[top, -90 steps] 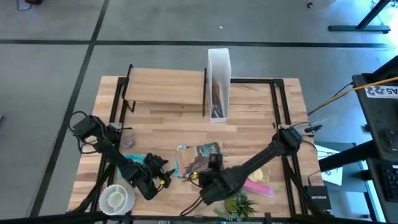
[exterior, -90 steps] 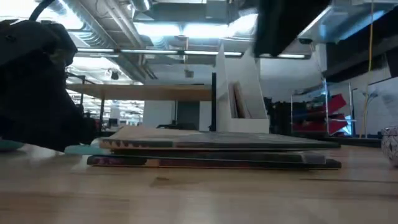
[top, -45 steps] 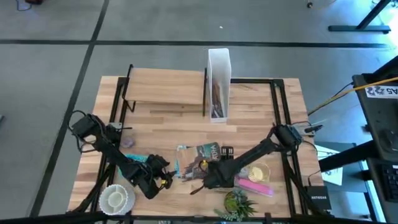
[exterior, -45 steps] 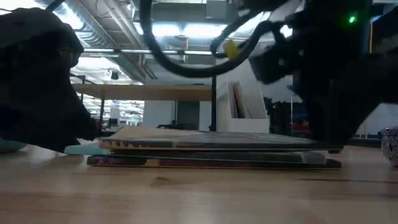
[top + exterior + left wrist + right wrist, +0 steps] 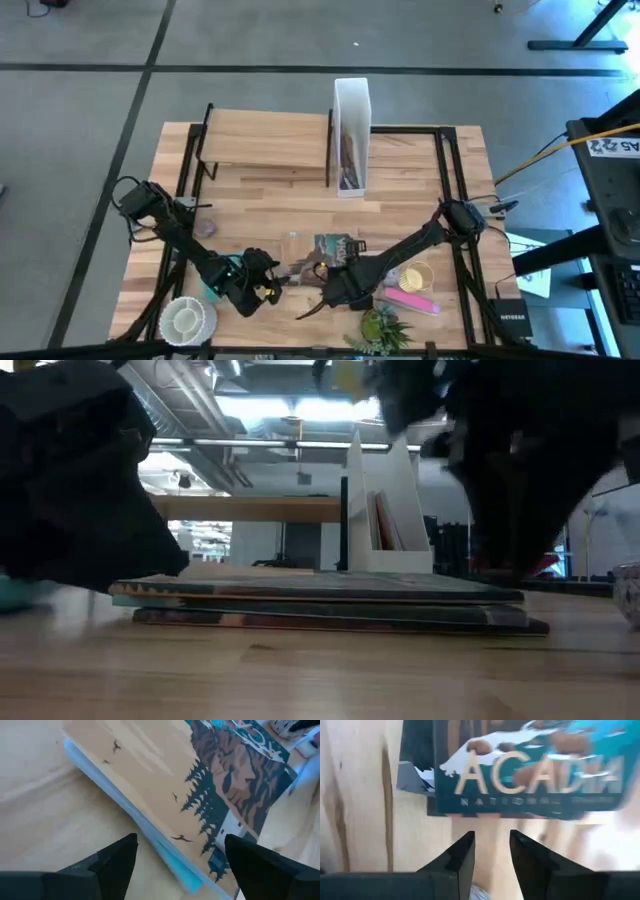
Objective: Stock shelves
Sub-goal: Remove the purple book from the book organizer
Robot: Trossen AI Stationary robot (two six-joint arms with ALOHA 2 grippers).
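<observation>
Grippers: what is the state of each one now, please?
Left end effector: open, at the edge of the books, holding nothing.
Right end effector: open, narrow gap, holding nothing.

Layout, table from above.
Shelves [image 5: 265,140] stood at the back left, file box [image 5: 350,135] just beside their right end. Books [image 5: 325,255] lay front centre, between left gripper [image 5: 262,283] and right gripper [image 5: 318,290]; bowl [image 5: 186,319] front left, plant [image 5: 383,328] front right.

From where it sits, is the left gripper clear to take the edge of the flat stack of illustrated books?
Probably yes: the left gripper, open, faces the flat stack of illustrated books with nothing between; the right gripper works the opposite side.
</observation>
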